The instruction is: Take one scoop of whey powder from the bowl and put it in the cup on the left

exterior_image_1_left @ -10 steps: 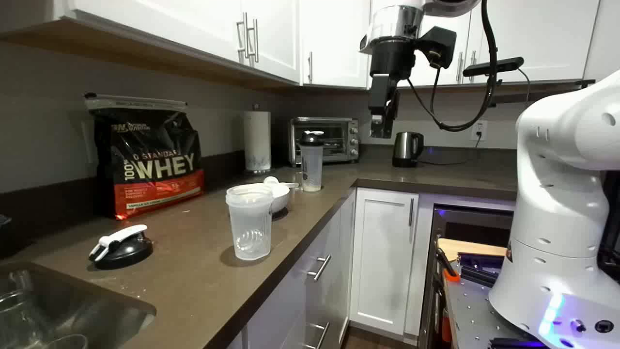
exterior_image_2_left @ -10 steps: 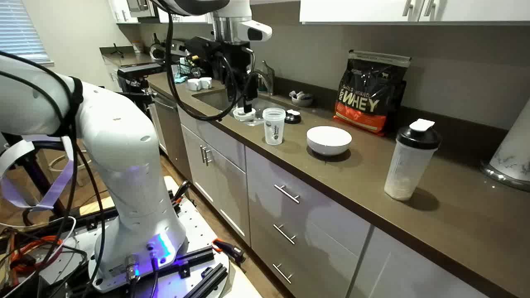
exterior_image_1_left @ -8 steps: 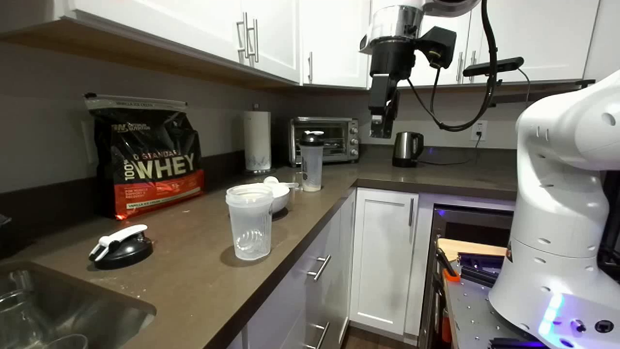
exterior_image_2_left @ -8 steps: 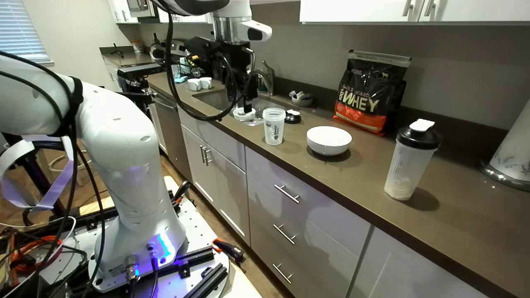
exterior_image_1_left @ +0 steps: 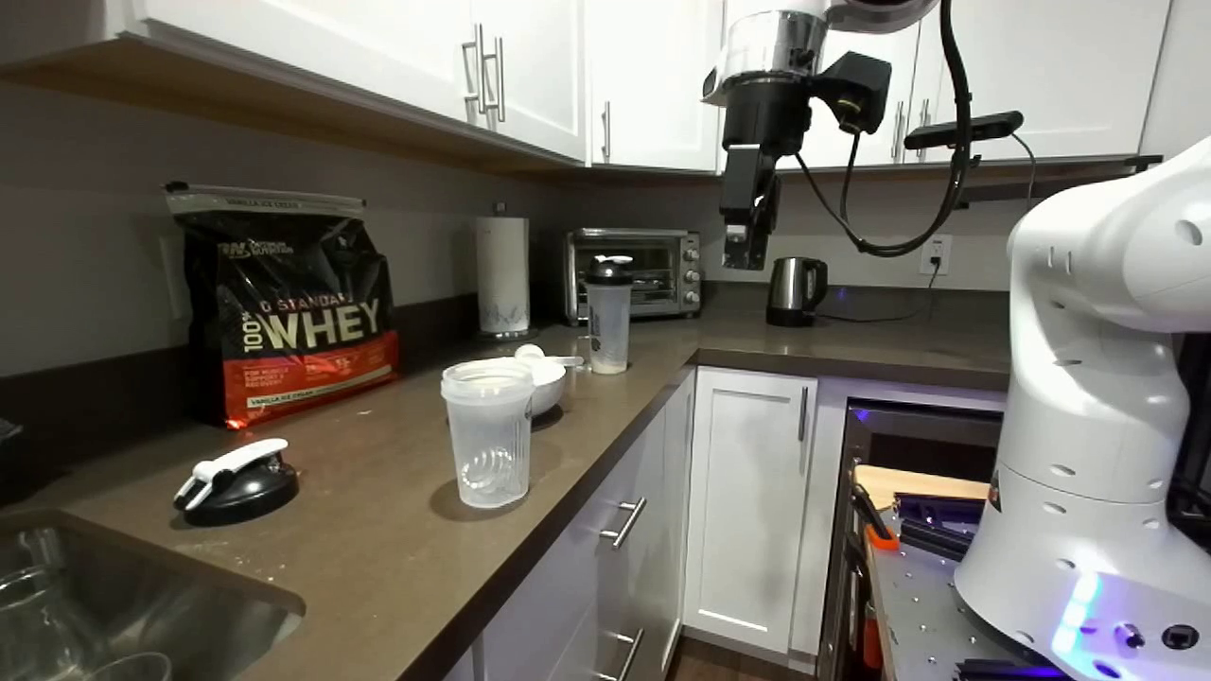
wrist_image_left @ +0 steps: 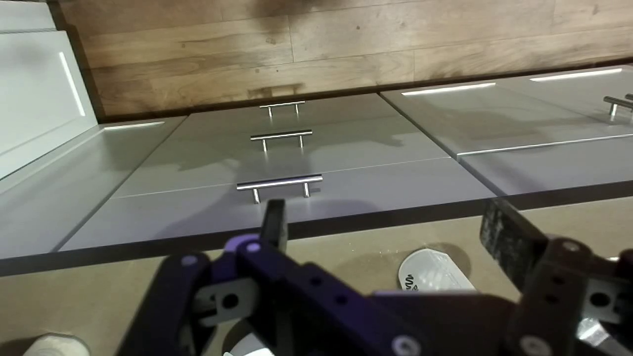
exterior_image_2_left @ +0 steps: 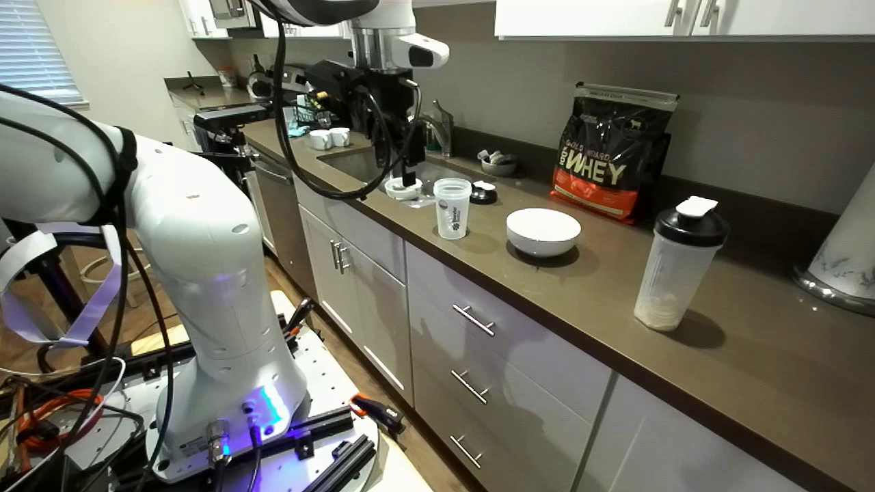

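Gripper [wrist_image_left: 388,226] is hovering spread, empty; dropping early could topple the cup [exterior_image_2_left: 452,210], four o'clock in an exterior view.

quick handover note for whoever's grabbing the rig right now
Gripper: open, holding nothing, raised above the counter.
Scoop: at the bowl, not gripped, handle sticking out past the rim; how deep its head sits can't be told.
Cup: upright, open-topped, left of the bowl in an exterior view and standing apart from it.
Done: no powder layer can be made out in the cup, so probably nothing delivered yet.
Left: likely grip the scoop, fill it from the bowl, empty it into the cup.
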You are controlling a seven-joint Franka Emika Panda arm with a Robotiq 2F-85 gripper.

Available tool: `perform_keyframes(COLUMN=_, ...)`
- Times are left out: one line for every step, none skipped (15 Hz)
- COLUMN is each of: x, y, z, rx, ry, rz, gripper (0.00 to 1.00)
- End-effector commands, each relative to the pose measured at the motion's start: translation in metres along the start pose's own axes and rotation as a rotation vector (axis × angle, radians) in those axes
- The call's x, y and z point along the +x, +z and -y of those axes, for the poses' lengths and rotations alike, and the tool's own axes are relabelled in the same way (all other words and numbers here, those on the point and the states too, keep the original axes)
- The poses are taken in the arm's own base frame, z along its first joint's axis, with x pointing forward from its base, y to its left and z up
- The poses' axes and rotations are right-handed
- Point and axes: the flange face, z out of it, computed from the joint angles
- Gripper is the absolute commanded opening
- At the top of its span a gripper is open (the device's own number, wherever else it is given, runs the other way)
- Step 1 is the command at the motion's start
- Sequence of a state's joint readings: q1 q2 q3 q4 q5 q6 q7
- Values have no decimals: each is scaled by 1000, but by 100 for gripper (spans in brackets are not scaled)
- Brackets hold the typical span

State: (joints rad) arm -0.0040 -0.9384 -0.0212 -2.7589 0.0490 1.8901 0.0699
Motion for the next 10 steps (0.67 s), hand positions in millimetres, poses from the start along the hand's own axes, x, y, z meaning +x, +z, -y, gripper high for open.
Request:
perform_keyframes(x=0, y=-1, z=0, rx=0, ry=0, rz=1, gripper=100)
perform_keyframes(x=7, y=-2, z=-2, rx=-5, ry=-10, rz=-6, gripper=100)
perform_keyframes(x=10, y=-2, z=-2, rx=-7, ry=-17, rz=-14, gripper=100)
perform_keyframes(x=16, y=-3, z=-3, rx=-10, ry=-31, rz=-22, gripper=100)
perform_keyframes(x=20, y=-3, z=-3, rx=-13, ry=-39, rz=-31, gripper=100)
perform_keyframes(x=28, y=-3, z=-3, rx=-18, ry=-53, rz=-45, gripper=100)
perform_keyframes(x=34, y=-2, z=-3, rx=-25, ry=-66, rz=-57, gripper=100)
perform_keyframes(x=43, y=-1, z=-4, rx=-30, ry=-86, rz=-71, gripper=100)
perform_keyframes(x=50, y=0, z=-4, rx=-36, ry=-101, rz=-82, gripper=100)
perform_keyframes(x=60, y=2, z=-6, rx=-41, ry=-122, rz=-91, gripper=100)
